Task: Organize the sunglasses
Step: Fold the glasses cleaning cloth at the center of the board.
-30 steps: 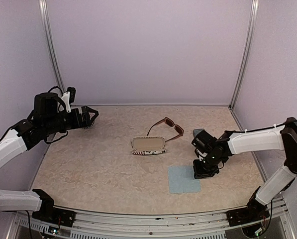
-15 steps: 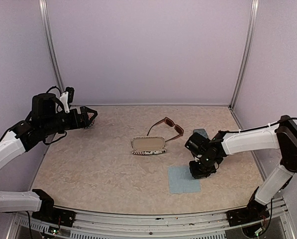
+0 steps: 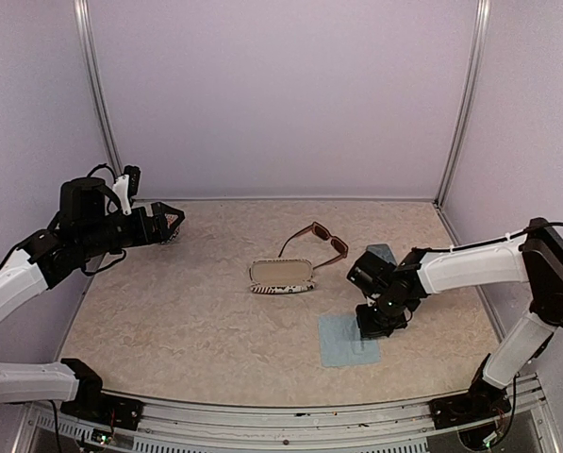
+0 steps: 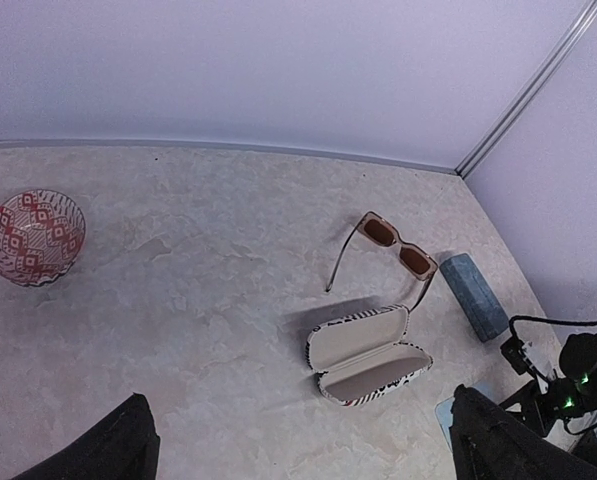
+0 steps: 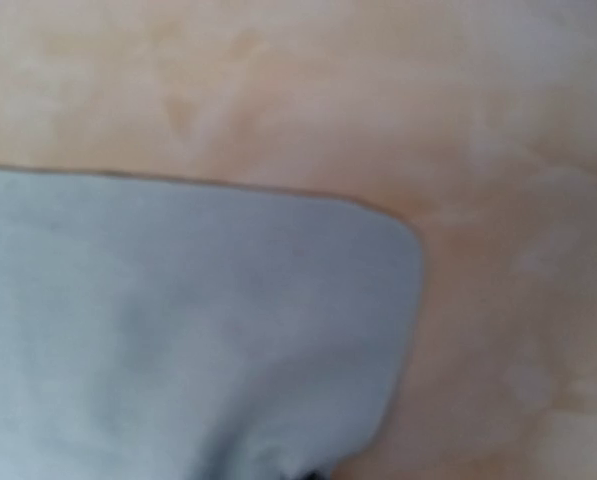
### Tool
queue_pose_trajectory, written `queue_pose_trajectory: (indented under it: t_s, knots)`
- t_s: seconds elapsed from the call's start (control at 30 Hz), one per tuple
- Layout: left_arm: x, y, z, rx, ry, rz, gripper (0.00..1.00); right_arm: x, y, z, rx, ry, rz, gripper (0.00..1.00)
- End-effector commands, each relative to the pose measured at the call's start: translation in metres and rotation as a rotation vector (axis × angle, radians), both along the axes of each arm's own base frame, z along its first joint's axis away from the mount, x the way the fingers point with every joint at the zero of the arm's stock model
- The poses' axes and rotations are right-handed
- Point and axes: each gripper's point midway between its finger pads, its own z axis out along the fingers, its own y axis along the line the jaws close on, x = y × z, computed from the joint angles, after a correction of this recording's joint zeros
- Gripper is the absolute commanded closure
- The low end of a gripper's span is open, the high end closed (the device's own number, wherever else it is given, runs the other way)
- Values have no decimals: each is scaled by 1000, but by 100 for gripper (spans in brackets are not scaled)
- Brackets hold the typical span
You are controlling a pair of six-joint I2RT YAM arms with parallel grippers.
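The reddish-brown sunglasses (image 3: 317, 242) lie unfolded on the table behind the middle; they also show in the left wrist view (image 4: 398, 245). The pale-pink pair is out of view. My left gripper (image 3: 171, 223) hovers high at the far left, open and empty. My right gripper (image 3: 375, 326) points down onto the right edge of a flat blue-grey cloth (image 3: 345, 342). In the right wrist view the cloth (image 5: 178, 330) fills the lower left of the frame and puckers toward the dark fingertips at the bottom edge.
An open striped black-and-white case (image 3: 281, 276) lies in front of the sunglasses, also in the left wrist view (image 4: 368, 355). A blue-grey oblong case (image 4: 473, 295) lies to their right. A red-patterned bowl (image 4: 33, 238) sits at the far left.
My right gripper has slid a little to the left, further onto the cloth's right edge. The left arm has barely moved.
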Motion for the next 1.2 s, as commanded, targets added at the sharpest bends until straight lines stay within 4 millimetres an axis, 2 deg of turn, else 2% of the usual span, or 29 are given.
queue_pose_trajectory:
  t_s: [0.0,0.2,0.37,0.57,0.83,1.17]
  knots:
    - [-2,3,1,-1,-16,-1,1,5,22,12,59,-19,12,100]
    - [-2,3,2,-2,-16,-2,1,9,35,36,66,-51,32,100]
    - [-3,3,3,-4,-20,-6,1,8,42,45,62,-54,50,100]
    - [-4,3,4,-6,-20,-7,1,4,58,47,94,-43,86,100]
    - [-6,3,3,-8,-19,-8,1,-11,89,40,208,37,149,100]
    - [-6,3,2,-6,-14,-9,1,-15,105,31,247,76,180,100]
